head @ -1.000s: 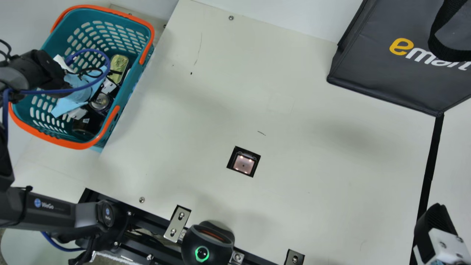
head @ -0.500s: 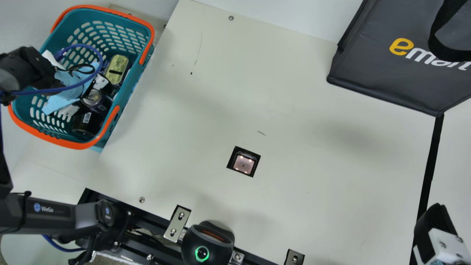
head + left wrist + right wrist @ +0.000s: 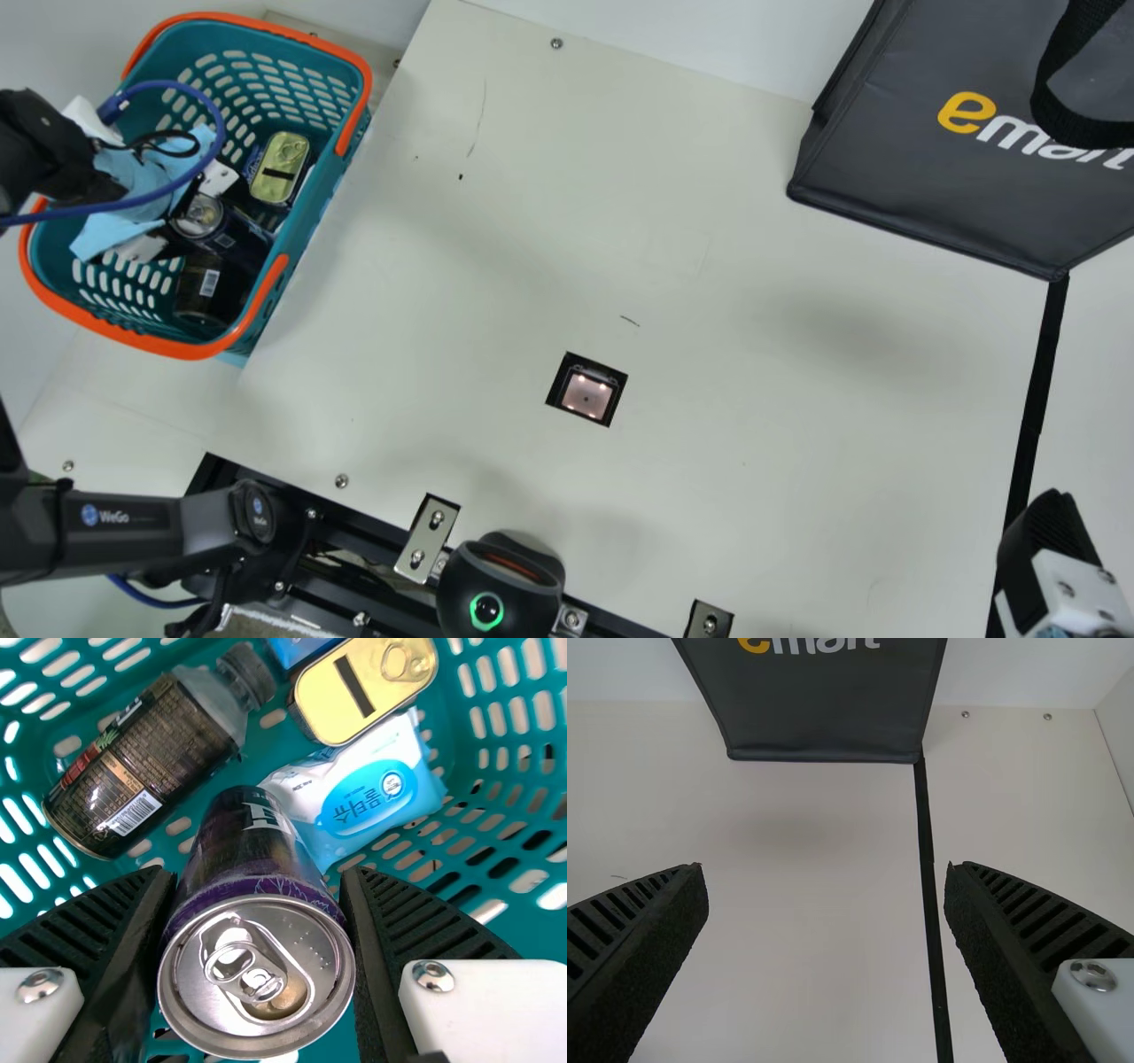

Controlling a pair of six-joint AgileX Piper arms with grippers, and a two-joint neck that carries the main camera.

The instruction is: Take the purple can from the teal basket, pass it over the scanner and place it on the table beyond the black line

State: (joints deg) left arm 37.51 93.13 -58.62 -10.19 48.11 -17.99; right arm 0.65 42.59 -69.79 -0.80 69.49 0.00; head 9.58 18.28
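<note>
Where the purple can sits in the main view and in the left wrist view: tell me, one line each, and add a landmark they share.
Main view: upper left, the purple can is within the outline of the teal basket.
Left wrist view: lower middle, pull-tab end toward the camera, between the jaws.
Shared landmark: the gold-topped tin, upper right of the can in both.
</note>
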